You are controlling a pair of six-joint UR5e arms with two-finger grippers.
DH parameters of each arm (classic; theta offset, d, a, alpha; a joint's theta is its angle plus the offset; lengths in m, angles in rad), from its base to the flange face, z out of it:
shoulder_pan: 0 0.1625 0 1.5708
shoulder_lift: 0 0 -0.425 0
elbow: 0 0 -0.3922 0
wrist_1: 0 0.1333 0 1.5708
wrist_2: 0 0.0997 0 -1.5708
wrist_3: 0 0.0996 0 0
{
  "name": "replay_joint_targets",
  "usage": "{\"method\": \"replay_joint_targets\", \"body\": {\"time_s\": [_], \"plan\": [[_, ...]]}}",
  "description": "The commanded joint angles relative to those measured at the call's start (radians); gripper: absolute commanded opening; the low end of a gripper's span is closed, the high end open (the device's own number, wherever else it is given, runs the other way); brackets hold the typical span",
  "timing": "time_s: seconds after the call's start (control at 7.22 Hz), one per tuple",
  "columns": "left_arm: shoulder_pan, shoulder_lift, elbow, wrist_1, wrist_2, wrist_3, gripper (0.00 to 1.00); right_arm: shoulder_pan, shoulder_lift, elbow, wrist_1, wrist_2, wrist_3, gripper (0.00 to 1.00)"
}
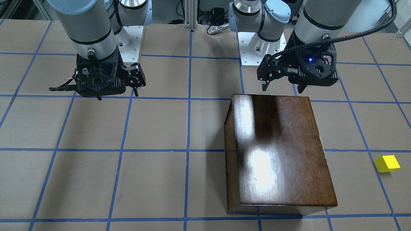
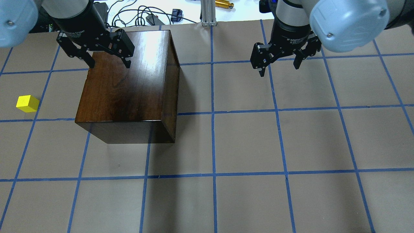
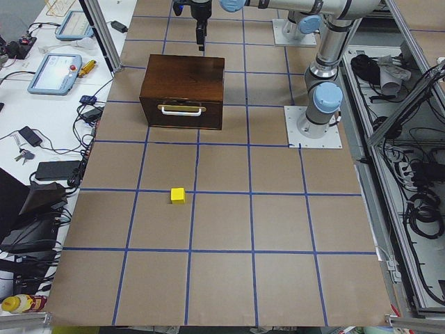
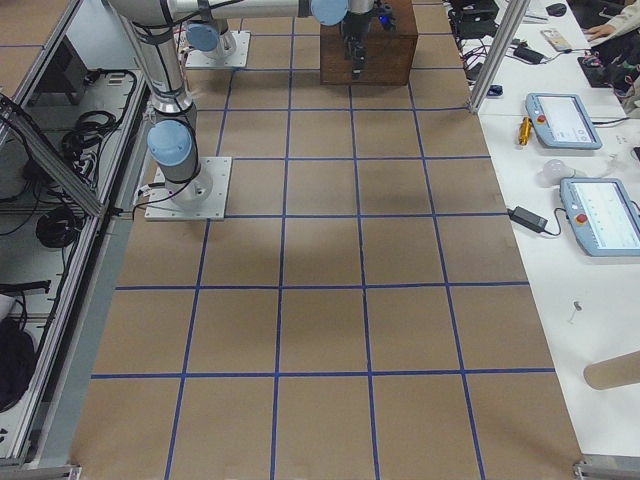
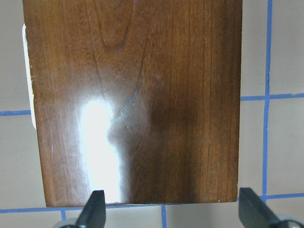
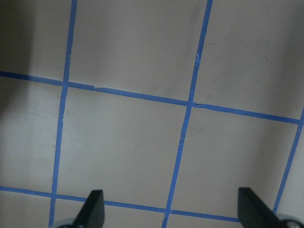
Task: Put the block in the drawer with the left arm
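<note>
Both arms are reaching forward, wrists pointing straight down. The left arm [image 2: 69, 13] is holding the left gripper [image 2: 109, 61] with jaws spread wide, nothing between them, a blue light [image 1: 310, 59] glowing on its housing. Well apart, the right arm [image 2: 291, 26] is hovering, the right gripper [image 2: 279, 67] likewise gaping and empty.

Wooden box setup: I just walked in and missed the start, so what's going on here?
Nothing is held yet. The left gripper hangs open about over the edge of the wooden box; the right gripper hangs open over the table. The drawer is shut, and the yellow block lies on the table apart from the box, on its drawer side.
</note>
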Motion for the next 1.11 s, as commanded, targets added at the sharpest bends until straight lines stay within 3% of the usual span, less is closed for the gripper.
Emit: {"method": "replay_joint_targets", "body": {"time_s": [0.0,0.97], "plan": [[0.0,0.0,0.0,0.0,0.0,0.0,1.0,0.0,0.0,0.0,0.0,0.0,-0.001,1.0],[0.0,-0.001,0.0,0.014,0.003,-0.009,1.0,0.0,0.0,0.0,0.0,0.0,0.0,1.0]]}}
